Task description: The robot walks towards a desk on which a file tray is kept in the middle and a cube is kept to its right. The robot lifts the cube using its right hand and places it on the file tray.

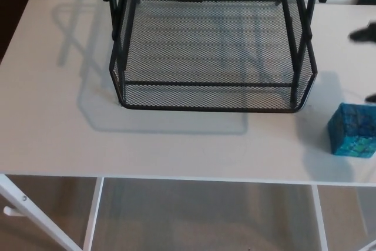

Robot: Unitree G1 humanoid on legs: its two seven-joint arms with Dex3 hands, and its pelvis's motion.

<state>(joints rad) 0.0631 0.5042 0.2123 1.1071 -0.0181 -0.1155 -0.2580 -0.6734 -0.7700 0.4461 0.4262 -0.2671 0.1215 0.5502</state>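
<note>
Right hand (365, 32), a dark blur at the picture's right edge, open or closed unclear; cube (351, 130) lies just nearer the robot, right of the tray (211, 107).

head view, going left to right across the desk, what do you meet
white desk top → black wire-mesh file tray → blue patterned cube

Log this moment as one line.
blue marbled cube: on white desk, right of black mesh file tray | right robot hand: open, frame edge | left robot hand: not in view
</note>
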